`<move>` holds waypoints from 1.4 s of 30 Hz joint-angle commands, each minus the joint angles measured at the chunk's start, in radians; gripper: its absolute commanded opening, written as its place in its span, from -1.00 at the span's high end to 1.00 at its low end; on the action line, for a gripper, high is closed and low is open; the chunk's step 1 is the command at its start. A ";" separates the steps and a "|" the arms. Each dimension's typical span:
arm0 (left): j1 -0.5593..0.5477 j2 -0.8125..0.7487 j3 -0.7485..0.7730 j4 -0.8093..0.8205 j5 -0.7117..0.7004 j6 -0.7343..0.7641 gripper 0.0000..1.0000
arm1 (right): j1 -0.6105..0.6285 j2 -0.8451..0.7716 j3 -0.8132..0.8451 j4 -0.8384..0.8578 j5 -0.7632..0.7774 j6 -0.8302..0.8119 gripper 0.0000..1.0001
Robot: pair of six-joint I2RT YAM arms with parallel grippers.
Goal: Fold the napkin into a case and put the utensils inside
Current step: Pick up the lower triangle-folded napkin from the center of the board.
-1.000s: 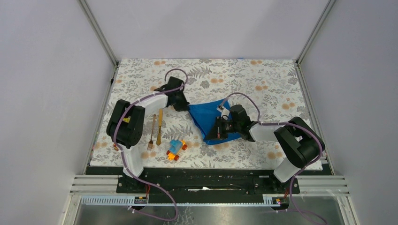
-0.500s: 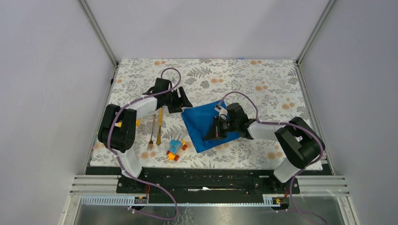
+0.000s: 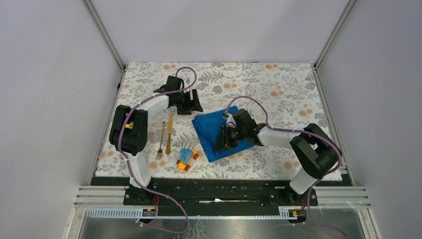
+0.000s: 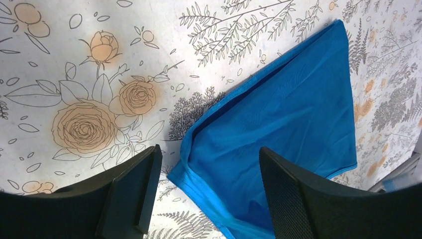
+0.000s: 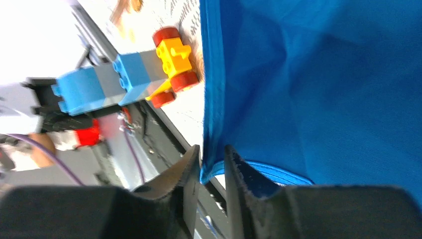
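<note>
Left end effector [image 4: 209, 152] wide by napkin [image 4: 283, 114] corner; right end effector [image 5: 211, 152] narrowly parted (hem between).

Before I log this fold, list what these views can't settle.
Right wrist: napkin hem sits between the right gripper's near-closed fingers; gripped or loose, unclear.
Top: that gripper covers the napkin's middle, hiding its layers.
Top: fork and knife too small for detail; outside both wrist views.
Left wrist: the left gripper's finger and the frame edge cut off the napkin's lower part.

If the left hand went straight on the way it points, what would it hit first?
Probably the blue napkin: its near corner lies right ahead of the open left hand, though depth is unclear.
</note>
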 commanded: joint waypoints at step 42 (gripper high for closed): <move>0.245 -0.235 -0.170 0.235 0.364 -0.189 -0.56 | 0.396 0.641 0.776 -0.983 0.723 -0.246 -0.22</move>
